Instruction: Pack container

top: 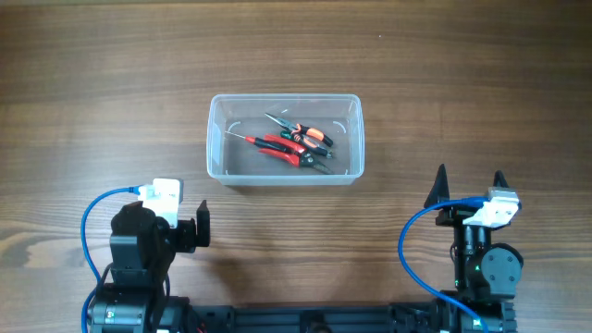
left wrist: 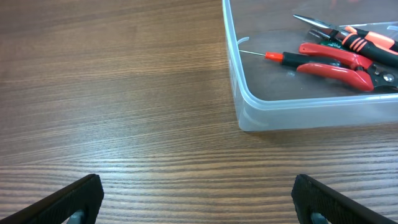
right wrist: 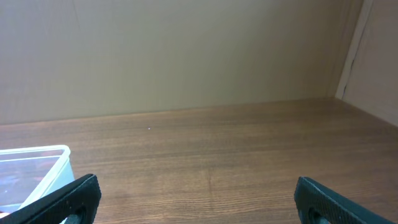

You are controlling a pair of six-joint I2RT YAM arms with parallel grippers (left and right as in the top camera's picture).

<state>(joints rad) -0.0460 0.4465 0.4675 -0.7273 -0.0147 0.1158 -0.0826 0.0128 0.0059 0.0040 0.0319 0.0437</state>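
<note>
Packing looks done: container [top: 215,153] sits mid table [top: 92,74] with tools [top: 294,145] inside, both jaws wide and empty near the front edge, no loose tool visible, so the next move likely calls only for keeping clear.

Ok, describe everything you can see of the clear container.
The container is a clear plastic rectangular tub with rounded corners and a raised rim, open-topped, with no lid in view. It sits upright and flat on the wooden table, near its middle. Several hand tools with red, orange and black handles lie on its floor; nothing else touches it.
</note>
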